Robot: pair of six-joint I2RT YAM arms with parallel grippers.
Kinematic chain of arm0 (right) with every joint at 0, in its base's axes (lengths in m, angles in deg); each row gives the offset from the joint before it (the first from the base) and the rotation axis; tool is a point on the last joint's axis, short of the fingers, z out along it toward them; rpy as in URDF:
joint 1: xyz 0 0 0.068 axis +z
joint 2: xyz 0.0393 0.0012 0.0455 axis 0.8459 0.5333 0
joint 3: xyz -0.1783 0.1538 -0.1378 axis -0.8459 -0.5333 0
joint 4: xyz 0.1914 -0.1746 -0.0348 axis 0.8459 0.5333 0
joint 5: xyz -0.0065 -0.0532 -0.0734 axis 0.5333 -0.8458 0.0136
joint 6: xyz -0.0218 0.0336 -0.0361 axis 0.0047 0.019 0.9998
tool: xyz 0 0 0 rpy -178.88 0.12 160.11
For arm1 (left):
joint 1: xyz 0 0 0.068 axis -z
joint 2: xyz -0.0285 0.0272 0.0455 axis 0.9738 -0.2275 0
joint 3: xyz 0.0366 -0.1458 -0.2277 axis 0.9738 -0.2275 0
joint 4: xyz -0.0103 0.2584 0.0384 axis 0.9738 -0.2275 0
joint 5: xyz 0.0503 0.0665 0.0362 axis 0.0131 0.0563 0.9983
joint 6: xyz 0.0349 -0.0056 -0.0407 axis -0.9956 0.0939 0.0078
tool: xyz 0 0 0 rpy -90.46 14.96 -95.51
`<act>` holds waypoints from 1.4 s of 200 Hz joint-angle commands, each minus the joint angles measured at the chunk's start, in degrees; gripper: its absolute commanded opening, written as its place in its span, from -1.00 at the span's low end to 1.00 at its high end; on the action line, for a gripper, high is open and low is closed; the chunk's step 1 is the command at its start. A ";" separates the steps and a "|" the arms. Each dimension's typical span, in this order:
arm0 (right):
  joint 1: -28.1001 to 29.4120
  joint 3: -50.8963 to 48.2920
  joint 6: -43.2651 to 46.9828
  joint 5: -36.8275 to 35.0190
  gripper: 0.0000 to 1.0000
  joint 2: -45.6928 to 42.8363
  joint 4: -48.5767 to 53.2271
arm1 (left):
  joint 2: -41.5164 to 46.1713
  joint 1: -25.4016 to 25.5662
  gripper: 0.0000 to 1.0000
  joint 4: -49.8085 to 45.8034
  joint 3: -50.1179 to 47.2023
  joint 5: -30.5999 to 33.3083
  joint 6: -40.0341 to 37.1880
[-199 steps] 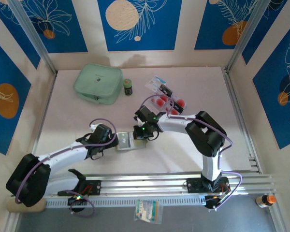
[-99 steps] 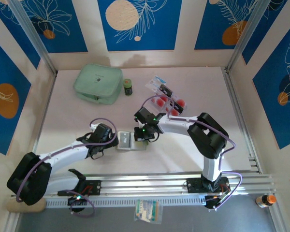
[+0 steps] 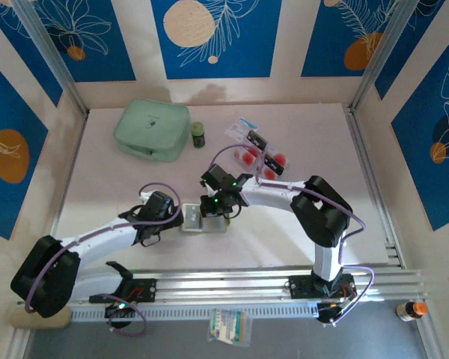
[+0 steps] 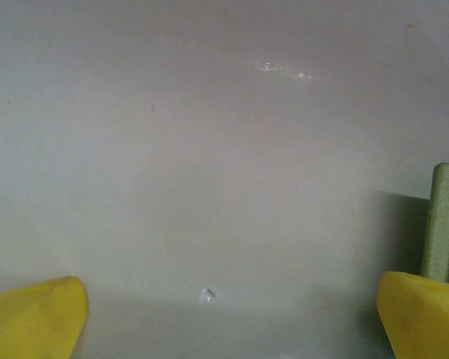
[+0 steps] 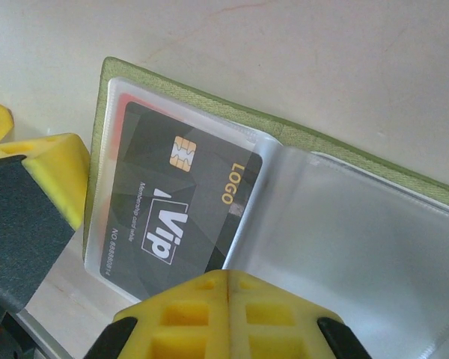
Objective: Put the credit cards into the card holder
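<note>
The olive-green card holder (image 5: 209,108) lies open on the table, its clear sleeves facing up. A black credit card (image 5: 179,202) with a gold chip sits inside the left sleeve. My right gripper (image 5: 228,283) is shut, its tips pressed together right at that card's near edge, with nothing between them. From above, the right gripper (image 3: 212,209) hovers over the card holder (image 3: 194,223). My left gripper (image 3: 177,218) stands open at the holder's left edge; its fingers (image 4: 30,314) spread wide over bare table. A clear pack with red round things lies further back.
A mint-green zip pouch (image 3: 151,129) and a small green jar (image 3: 198,134) stand at the back left. A sachet (image 3: 229,327) and a small bottle (image 3: 411,308) lie off the table at the front, beyond the rail.
My right gripper has shifted a little to the left over the holder, still shut. The left arm has stayed in place.
</note>
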 commanded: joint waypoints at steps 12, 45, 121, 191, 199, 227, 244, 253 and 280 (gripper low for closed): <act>0.67 1.66 -0.63 1.64 -0.98 2.15 -0.37 | -1.24 -0.50 0.99 1.96 -0.72 -1.55 -0.75; 0.78 2.16 -1.22 2.68 -0.98 3.69 -1.22 | -1.26 -0.50 0.99 2.08 -0.85 -1.56 -0.70; 1.60 3.53 -1.88 3.80 -0.99 5.98 -1.62 | -1.53 -0.51 0.99 2.64 -1.29 -1.73 -0.56; 1.82 4.15 -2.28 4.19 -1.00 7.33 -1.71 | -1.30 -0.50 0.99 2.72 -1.20 -1.90 -0.65; 1.81 4.15 -2.39 4.14 -1.00 7.54 -1.67 | -1.34 -0.54 0.99 2.70 -1.21 -1.89 -0.65; 1.84 4.07 -2.59 4.21 -1.00 7.48 -1.71 | -1.31 -0.54 0.99 2.67 -1.11 -1.91 -0.65; 1.83 4.15 -2.59 4.22 -1.00 7.30 -1.62 | -1.32 -0.56 0.99 2.70 -0.94 -1.91 -0.65; 1.84 4.24 -2.59 4.22 -1.00 7.32 -1.55 | -1.34 -0.50 0.99 2.69 -0.85 -1.98 -0.73; 1.75 4.66 -2.43 4.65 -0.99 7.21 -1.27 | -1.02 -0.54 0.99 2.61 -0.37 -2.32 -0.87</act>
